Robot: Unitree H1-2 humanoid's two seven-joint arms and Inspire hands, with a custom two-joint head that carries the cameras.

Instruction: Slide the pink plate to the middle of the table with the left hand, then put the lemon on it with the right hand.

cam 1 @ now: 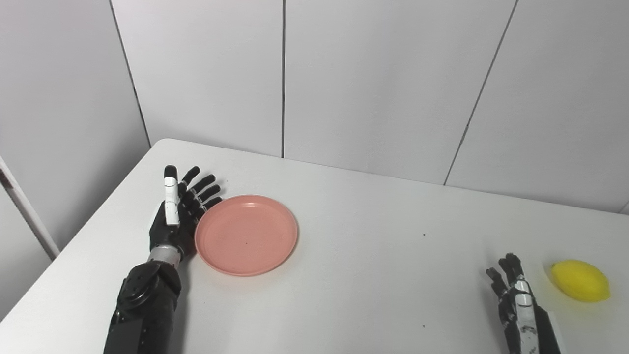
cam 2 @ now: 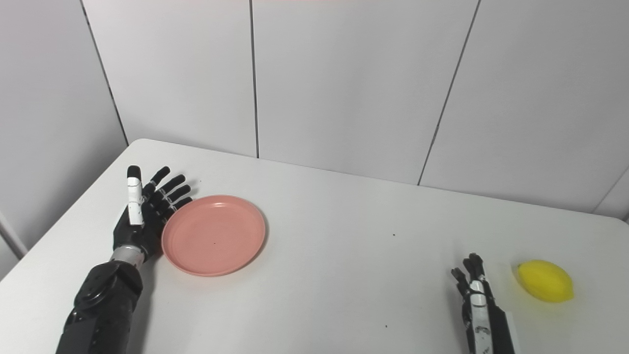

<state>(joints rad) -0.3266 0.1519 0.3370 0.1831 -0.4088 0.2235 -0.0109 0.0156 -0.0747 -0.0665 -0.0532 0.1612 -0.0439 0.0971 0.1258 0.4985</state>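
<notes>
Nearest you, at the lower right of the frame, the right hand (cam 1: 516, 300) rises from the bottom edge; its fingers (cam 1: 508, 268) are extended, apart, and closed on nothing; you can see bare table between it and the lemon. Lemon (cam 1: 580, 280) lies on its side just right of that hand, near the right edge of the frame, not touched by anything.

At the lower left, the left arm (cam 1: 142, 305) comes up from the bottom edge; the left hand (cam 1: 174, 216) stands on edge at the left rim of the pink plate (cam 1: 246, 234); palm faces the plate; fingers (cam 1: 201, 189) straight and fanned a little, pointing toward the upper part of the frame; thumb up; it grips nothing. You will note the fingertips and the heel of the hand sit right at the plate's rim; whether they press it or merely sit beside it cannot be told from either view.

Plate lies flat and upright on the white table (cam 1: 383, 255), left of the frame's centre, nothing in it; plate and lemon are well apart, at opposite sides of the table.

Behind the table, upper frame: grey wall panels (cam 1: 373, 78) with dark seams.
</notes>
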